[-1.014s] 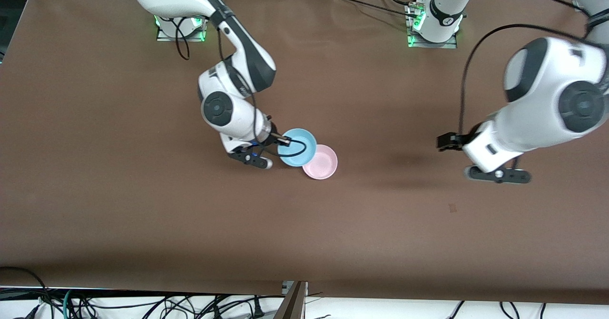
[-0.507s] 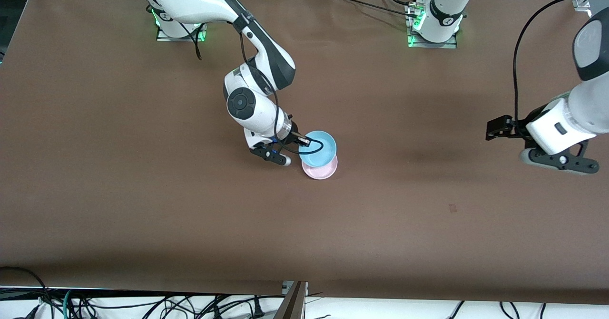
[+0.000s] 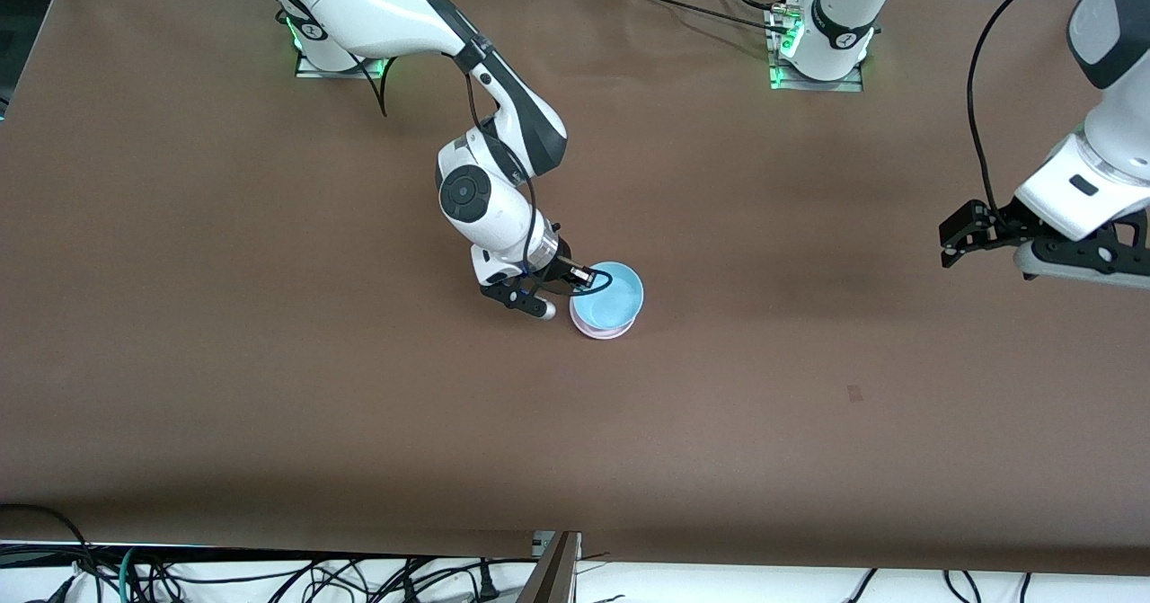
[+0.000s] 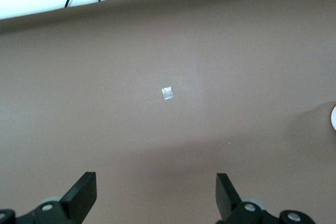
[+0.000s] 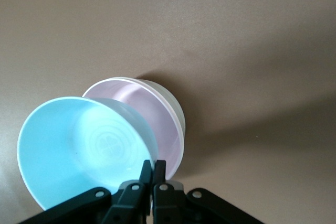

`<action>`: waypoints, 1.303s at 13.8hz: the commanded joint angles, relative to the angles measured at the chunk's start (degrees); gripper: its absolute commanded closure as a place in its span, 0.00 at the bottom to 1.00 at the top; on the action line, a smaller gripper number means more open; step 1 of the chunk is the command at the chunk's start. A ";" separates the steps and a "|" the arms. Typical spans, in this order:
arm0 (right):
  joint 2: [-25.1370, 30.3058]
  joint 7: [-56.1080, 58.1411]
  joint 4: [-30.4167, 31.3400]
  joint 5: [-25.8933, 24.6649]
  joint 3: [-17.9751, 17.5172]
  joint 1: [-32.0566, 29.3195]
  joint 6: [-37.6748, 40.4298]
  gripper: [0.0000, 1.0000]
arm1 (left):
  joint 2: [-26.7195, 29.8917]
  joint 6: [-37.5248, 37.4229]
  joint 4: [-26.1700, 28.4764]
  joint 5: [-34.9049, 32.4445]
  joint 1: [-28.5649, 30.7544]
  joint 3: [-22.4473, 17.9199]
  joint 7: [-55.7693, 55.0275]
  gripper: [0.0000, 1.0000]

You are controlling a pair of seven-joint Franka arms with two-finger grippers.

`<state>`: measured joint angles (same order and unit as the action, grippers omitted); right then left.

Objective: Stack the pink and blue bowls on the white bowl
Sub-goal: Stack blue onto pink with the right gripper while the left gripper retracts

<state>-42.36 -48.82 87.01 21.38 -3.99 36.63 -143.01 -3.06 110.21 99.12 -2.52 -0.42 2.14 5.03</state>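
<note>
The light blue bowl [image 3: 618, 297] [image 5: 79, 145] hangs tilted, and my right gripper [image 3: 584, 278] [image 5: 153, 165] is shut on its rim. It is over the pale pink bowl [image 3: 600, 330] [image 5: 157, 111] and covers most of it in the front view. The pink bowl sits nested in the white bowl [image 5: 178, 109], of which only the outer wall shows in the right wrist view. Whether the blue bowl touches the pink one I cannot tell. My left gripper [image 3: 1087, 266] [image 4: 154, 195] is open and empty over bare table at the left arm's end.
Brown cloth covers the table [image 3: 269, 360]. A small pale mark [image 3: 854, 393] [image 4: 167, 93] lies on it toward the left arm's end. Cables hang past the table edge nearest the front camera [image 3: 269, 576].
My right gripper has carried the blue bowl toward the left arm's end, from beside the pink bowl to over it. The left arm has drawn back toward its own end of the table.
</note>
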 commanded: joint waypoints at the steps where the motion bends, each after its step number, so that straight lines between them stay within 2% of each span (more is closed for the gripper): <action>1: -0.89 -0.22 -1.76 -0.02 0.30 0.46 0.01 1.00 | 3.85 -4.18 3.55 -0.03 1.12 -0.30 0.68 0.00; 4: -0.89 -0.40 -1.67 -1.69 0.30 0.46 0.27 1.00 | 3.85 -13.24 3.28 -0.55 1.48 0.66 1.64 0.00; 6: -0.97 -0.40 -1.67 -1.78 0.30 0.46 0.27 1.00 | 3.33 -13.70 1.53 -0.73 1.48 1.37 1.56 0.00; 15: -1.68 -0.49 -1.76 -2.48 0.65 0.46 0.27 1.00 | 2.18 -10.63 1.17 -0.47 1.56 1.02 1.56 0.00; 18: -2.11 -0.49 -1.76 -2.57 0.74 0.46 0.18 1.00 | 1.22 -10.63 -0.94 -0.56 1.48 1.29 1.73 0.00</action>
<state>-43.19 -48.79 87.00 19.85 -3.68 36.65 -142.97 -0.48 99.75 100.62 -2.52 0.93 3.19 5.66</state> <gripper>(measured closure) 0.974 0.000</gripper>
